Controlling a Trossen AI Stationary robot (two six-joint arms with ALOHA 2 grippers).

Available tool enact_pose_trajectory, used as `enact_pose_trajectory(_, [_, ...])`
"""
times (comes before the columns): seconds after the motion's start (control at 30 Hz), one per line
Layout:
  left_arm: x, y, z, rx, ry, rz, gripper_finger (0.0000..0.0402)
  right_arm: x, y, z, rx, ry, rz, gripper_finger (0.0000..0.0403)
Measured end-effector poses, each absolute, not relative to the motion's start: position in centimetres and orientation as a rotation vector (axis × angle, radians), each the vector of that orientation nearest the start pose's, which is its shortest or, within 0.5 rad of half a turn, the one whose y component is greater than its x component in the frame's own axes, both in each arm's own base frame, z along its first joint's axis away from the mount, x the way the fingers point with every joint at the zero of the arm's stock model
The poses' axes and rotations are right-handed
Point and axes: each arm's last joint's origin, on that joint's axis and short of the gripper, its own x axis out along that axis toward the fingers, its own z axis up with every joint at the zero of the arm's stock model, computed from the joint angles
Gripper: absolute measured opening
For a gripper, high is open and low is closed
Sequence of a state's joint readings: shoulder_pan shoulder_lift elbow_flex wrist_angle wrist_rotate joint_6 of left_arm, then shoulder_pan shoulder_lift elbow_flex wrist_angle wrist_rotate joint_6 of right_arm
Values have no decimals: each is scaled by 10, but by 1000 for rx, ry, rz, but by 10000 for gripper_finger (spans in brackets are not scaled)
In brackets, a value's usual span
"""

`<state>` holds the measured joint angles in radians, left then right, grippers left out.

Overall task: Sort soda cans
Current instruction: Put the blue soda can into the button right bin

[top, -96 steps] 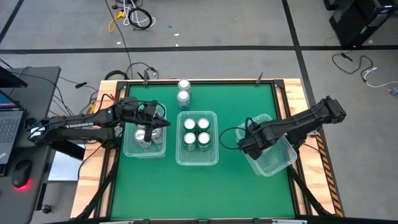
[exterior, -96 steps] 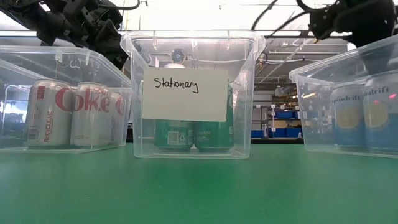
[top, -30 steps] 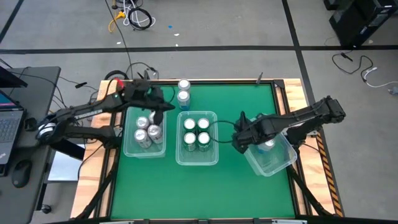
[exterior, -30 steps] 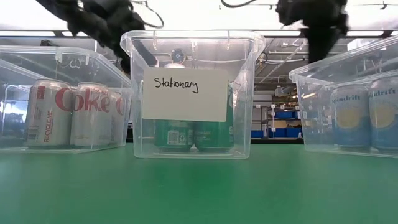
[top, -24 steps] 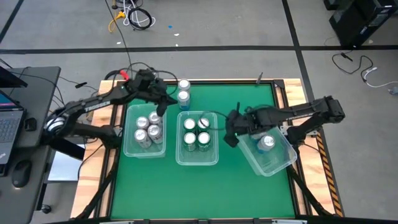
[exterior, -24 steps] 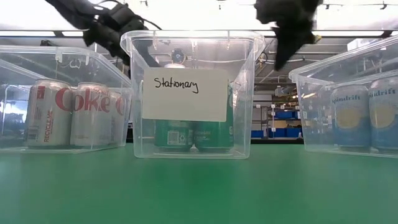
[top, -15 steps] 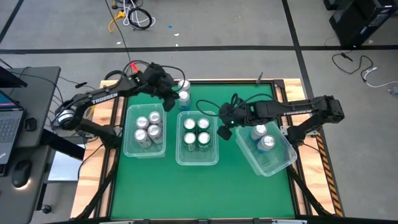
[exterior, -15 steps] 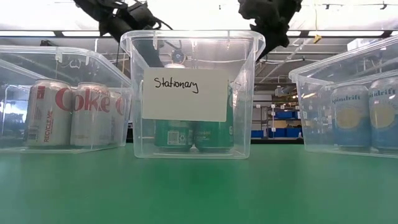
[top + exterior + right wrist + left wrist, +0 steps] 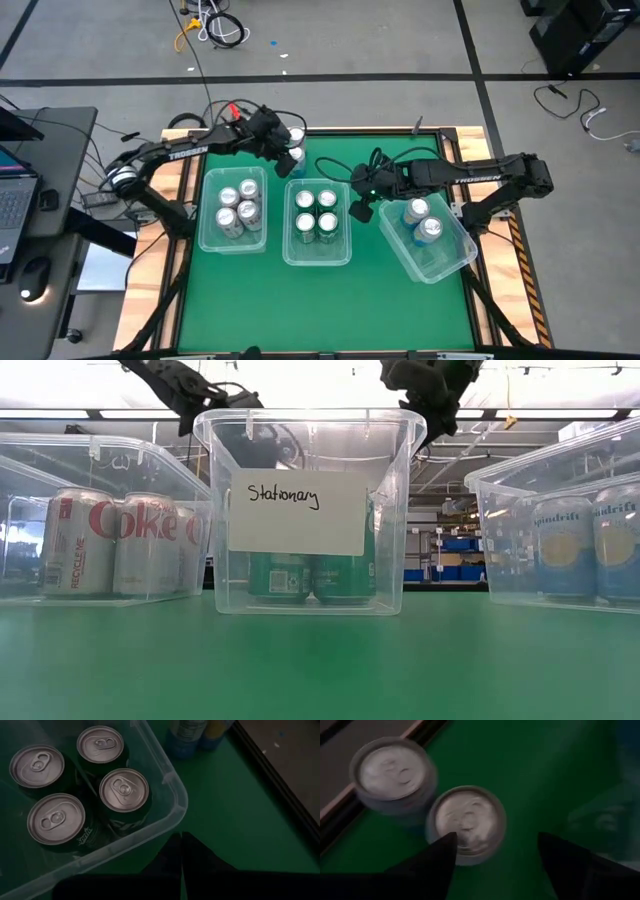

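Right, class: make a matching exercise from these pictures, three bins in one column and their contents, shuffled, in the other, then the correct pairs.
Things:
1. left bin
2. middle bin
3. right bin

Contents:
A. four green cans
B. two blue Spindrift cans
C. four silver Coke cans

Pairs: 1-C, 2-A, 3-B

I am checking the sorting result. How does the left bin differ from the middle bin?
The left bin holds four white cans with red Coke lettering; the middle bin holds four green cans. The middle bin carries a paper label reading "Stationary"; the left bin shows none. Both are clear plastic and stand upright on the green table.
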<state>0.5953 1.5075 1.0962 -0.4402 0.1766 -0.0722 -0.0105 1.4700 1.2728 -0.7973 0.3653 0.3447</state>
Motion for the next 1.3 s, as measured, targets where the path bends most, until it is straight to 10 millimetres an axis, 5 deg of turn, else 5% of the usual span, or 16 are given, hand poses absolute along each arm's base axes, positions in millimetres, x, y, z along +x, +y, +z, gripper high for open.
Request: enact_pose_trajectory(1.3, [280,177,240,-257,886,616,290,299,-13,298,143,899,-485,1])
